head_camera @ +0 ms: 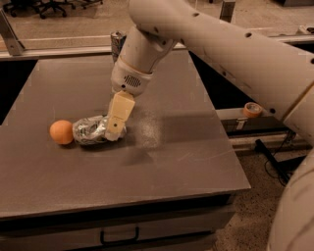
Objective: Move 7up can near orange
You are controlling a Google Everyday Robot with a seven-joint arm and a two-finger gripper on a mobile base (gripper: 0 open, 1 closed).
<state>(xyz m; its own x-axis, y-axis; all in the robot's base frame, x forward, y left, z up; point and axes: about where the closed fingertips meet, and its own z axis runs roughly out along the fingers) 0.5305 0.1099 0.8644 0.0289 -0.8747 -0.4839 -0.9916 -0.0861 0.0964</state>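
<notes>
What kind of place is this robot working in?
Likely an office or lab: wheeled office chairs stand beyond the dark worktable, which has a drawer. The robot's hand is at the silver can beside the orange.

Office-like lab: wheeled chairs (46, 6) beyond the table (186, 162) under the tool (115, 128).
</notes>
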